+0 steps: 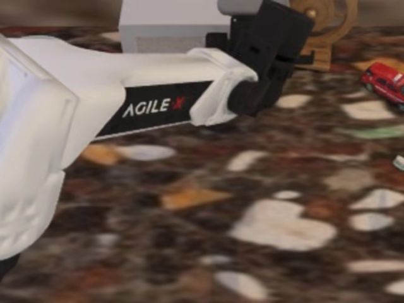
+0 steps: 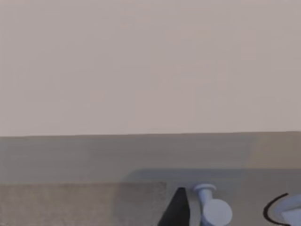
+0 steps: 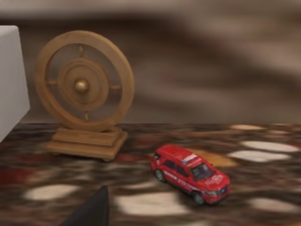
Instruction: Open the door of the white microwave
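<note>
A: What fills the top view?

B: The table [image 1: 265,252], a dark speckled stone surface, with my left arm [image 1: 95,107] stretched across it. Its left gripper [image 1: 268,47] is at the far edge, right up against the front of the white microwave [image 1: 170,22].

A: And the door?

B: The door [image 1: 173,43], with its grey mesh window, lies just left of the gripper and looks flat against the box (closed, as far as I can see). In the left wrist view one dark fingertip [image 2: 178,209] sits beside a silver knob [image 2: 211,207]. Whether the fingers are wide or narrow, I cannot tell.

A: Anything else?

B: To the gripper's right, a wooden wheel ornament [image 3: 84,89], then a small red toy car [image 3: 190,173]. The right gripper [image 3: 91,212] shows only a dark sliver.
</note>
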Motion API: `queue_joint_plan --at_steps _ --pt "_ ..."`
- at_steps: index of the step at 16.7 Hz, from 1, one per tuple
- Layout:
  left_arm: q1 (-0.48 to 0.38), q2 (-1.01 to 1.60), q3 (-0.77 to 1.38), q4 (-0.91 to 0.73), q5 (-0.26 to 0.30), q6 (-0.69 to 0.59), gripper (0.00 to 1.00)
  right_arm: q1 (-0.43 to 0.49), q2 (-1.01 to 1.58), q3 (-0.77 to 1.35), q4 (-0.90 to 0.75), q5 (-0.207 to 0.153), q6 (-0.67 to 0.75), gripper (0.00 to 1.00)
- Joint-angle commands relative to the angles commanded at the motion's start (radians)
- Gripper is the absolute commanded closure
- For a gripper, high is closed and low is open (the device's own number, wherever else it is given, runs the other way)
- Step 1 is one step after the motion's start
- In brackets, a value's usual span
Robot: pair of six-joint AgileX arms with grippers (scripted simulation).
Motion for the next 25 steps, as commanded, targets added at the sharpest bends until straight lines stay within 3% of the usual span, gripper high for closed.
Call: queue_joint_plan --at_steps 3,4,9,20,25 --pt "0.000 0.000 0.000 0.000 0.000 0.000 1.00 0.000 0.000 0.000 0.000 0.000 0.000 0.00" --pt "-0.062 -0.028 -0.038 0.001 0.001 -0.001 1.00 0.000 0.000 0.000 0.000 0.000 0.000 0.00" --pt "-0.056 0.018 0.063 -0.108 0.031 -0.031 1.00 0.000 0.000 0.000 0.000 0.000 0.000 0.00" --pt "0.013 0.220 0.671 -0.941 0.251 -0.216 1.00 0.000 0.000 0.000 0.000 0.000 0.000 0.00" --pt "0.040 0.262 0.819 -1.140 0.322 -0.262 1.00 0.000 0.000 0.000 0.000 0.000 0.000 0.00"
